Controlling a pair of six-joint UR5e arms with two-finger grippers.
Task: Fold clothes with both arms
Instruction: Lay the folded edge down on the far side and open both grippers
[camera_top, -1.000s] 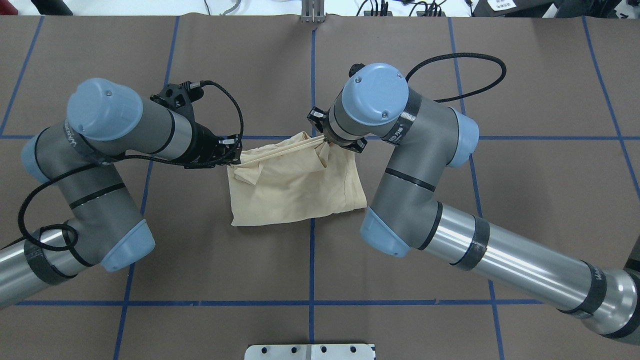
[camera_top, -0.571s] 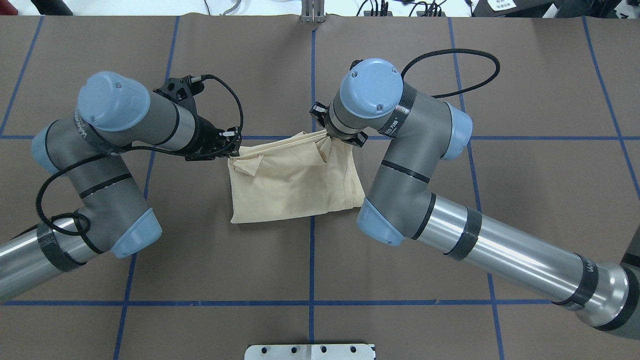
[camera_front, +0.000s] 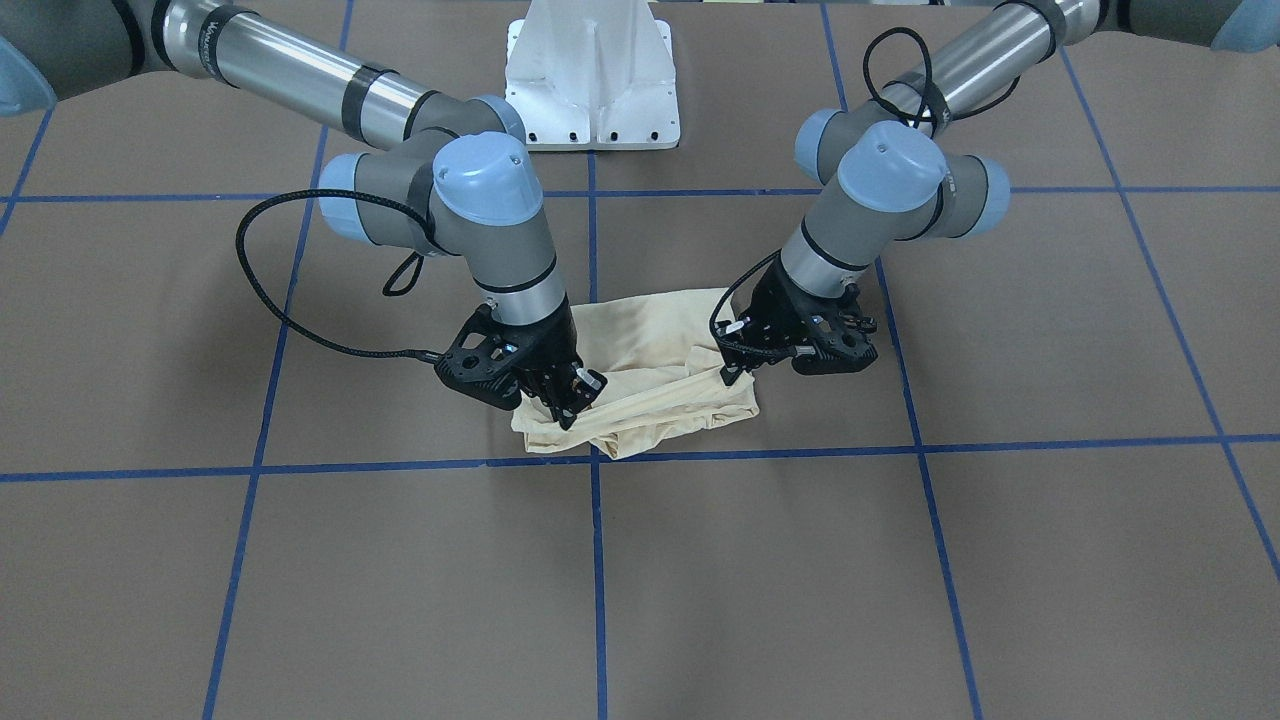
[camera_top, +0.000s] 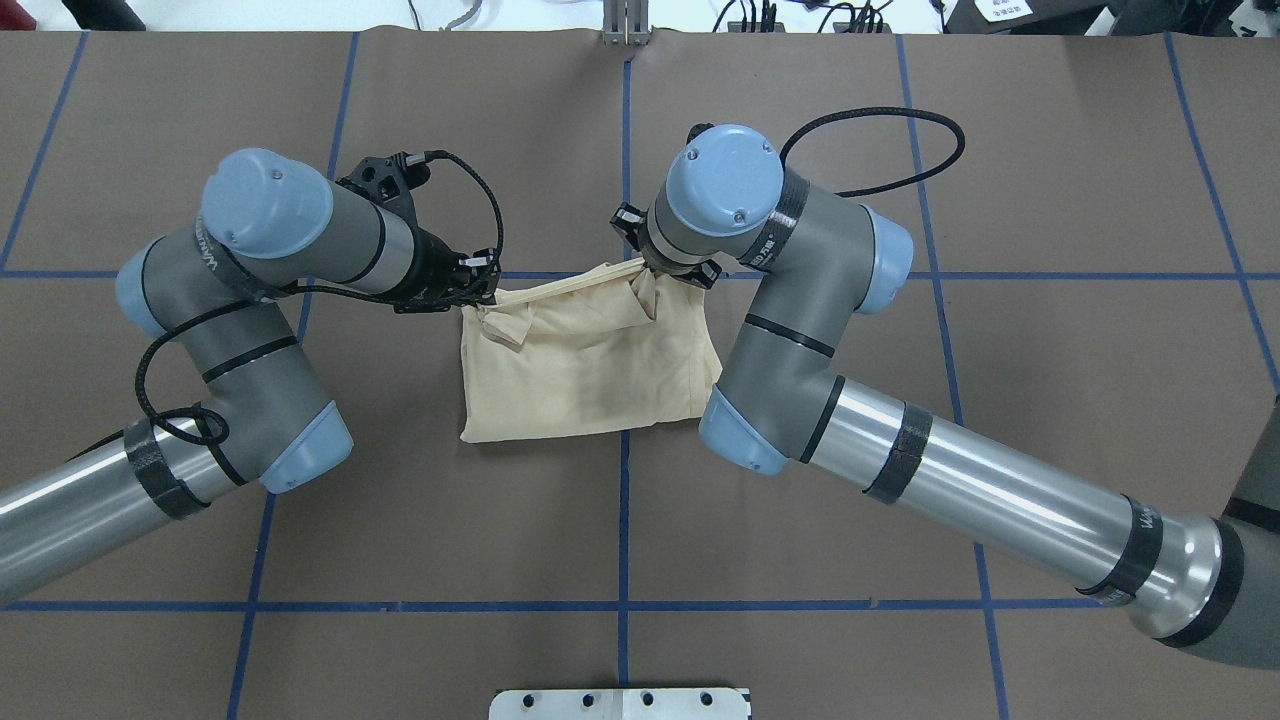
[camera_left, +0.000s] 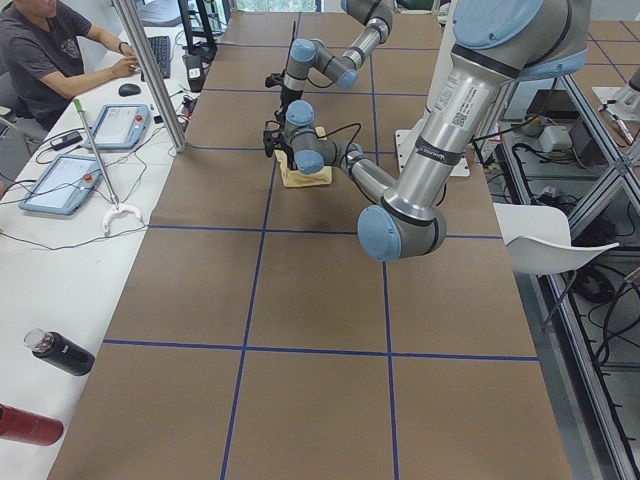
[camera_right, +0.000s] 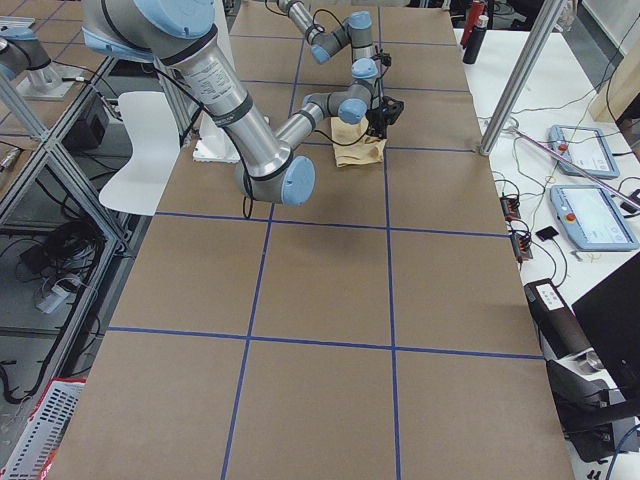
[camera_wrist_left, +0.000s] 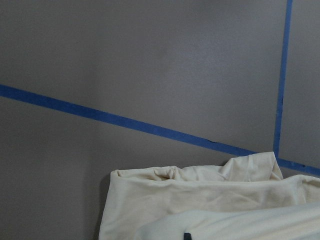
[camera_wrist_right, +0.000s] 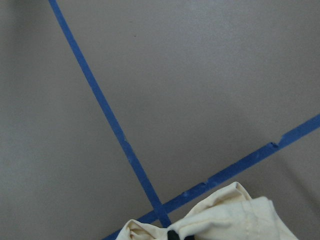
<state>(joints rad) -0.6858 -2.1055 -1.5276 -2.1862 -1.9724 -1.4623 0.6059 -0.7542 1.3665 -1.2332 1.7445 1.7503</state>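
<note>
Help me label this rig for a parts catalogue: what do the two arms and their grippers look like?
Both the left arm and right arm are jointed tubes: polished silver long sections, matt grey links, light blue round joint caps, black bands, small dark lettering. A black braided cable loops beside each wrist. The left gripper and right gripper are black angular frames with slim jaws.

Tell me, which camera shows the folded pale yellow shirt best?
The overhead exterior view: the pale cream-yellow thin-fabric shirt lies almost wholly visible there. The front-facing view shows the edge pinched by the black left gripper and black right gripper. The side views show it tiny; the wrist views, only corners.
</note>
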